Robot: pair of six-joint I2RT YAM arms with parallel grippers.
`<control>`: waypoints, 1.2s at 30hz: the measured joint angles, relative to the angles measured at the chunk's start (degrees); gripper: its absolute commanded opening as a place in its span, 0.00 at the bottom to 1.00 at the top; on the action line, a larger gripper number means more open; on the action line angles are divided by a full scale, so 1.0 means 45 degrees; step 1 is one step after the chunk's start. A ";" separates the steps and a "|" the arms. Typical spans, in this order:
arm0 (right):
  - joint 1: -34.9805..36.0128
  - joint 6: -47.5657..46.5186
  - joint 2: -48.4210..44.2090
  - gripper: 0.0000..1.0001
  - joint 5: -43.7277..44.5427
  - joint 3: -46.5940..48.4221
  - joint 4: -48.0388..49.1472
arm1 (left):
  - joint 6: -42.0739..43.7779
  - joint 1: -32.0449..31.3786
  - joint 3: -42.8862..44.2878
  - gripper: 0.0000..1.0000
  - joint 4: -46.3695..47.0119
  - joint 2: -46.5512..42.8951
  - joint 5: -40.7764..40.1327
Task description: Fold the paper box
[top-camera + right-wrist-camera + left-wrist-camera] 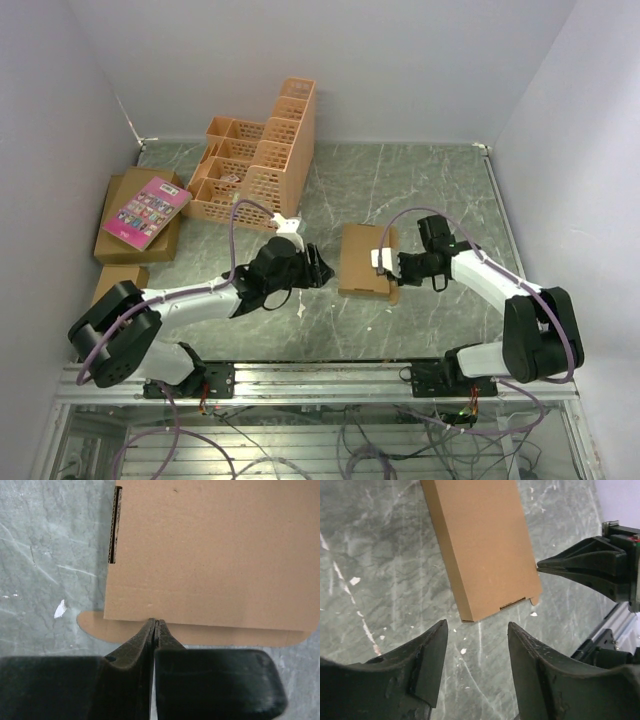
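The paper box (363,262) lies flat and closed on the marble table, a shallow brown cardboard rectangle. In the right wrist view its lid (210,550) fills the top, with a tuck flap (210,635) sticking out below the lid's edge. My right gripper (155,621) is shut, its tips pressed against that lid edge just above the flap. It reaches the box's right side (386,263). My left gripper (477,625) is open with only bare table between its fingers. It sits a short way off the near corner of the box (485,545), at the box's left (324,270).
An orange lattice crate (255,160) stands at the back left. A pink book (147,211) rests on brown closed cartons (128,247) by the left wall. An aluminium rail (300,380) runs along the near edge. Walls close in on three sides.
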 measured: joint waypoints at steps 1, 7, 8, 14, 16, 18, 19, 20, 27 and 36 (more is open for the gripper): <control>0.0151 0.0024 0.0010 0.00 0.0087 0.0000 0.0083 | 0.0151 0.0005 0.0155 0.53 -0.0287 0.0034 -0.0107; 0.1010 0.0092 0.0010 0.00 0.0243 -0.0010 0.0355 | 0.0704 0.0024 0.0010 0.49 -0.1302 -0.0646 -0.0913; 0.1151 0.0112 0.0015 0.00 0.0214 -0.0015 0.0350 | 0.0724 0.0024 -0.0189 0.49 -0.1345 -0.0952 -0.1010; 0.2885 0.0486 0.0763 0.00 0.0126 0.0087 0.0539 | 0.0753 0.0024 -0.1117 0.51 -0.1214 -0.2055 -0.1103; 0.3570 0.0709 0.1433 0.00 0.0092 0.0423 0.0515 | 0.0758 0.0029 -0.1243 0.58 -0.1205 -0.2191 -0.1103; 0.3988 0.0947 0.1953 0.02 -0.0044 0.0899 0.0413 | 0.0826 0.0029 -0.1326 0.64 -0.1205 -0.2380 -0.1107; 0.4080 0.1078 0.2098 0.08 -0.0126 0.1151 0.0364 | 0.0874 0.0039 -0.1350 0.70 -0.1200 -0.2501 -0.1112; 0.4104 0.1190 0.2137 0.14 -0.0219 0.1360 0.0345 | 0.0933 0.0039 -0.1379 0.74 -0.1190 -0.2657 -0.1151; 0.3973 0.0568 -0.0442 0.44 -0.1137 0.0287 -0.0019 | 0.1685 0.0185 -0.1841 0.82 -0.0680 -0.3288 -0.1166; 0.1059 0.0563 -0.1821 0.37 -0.1695 -0.0442 -0.0228 | 0.1404 0.0466 -0.1515 0.52 -0.0534 -0.1530 -0.0068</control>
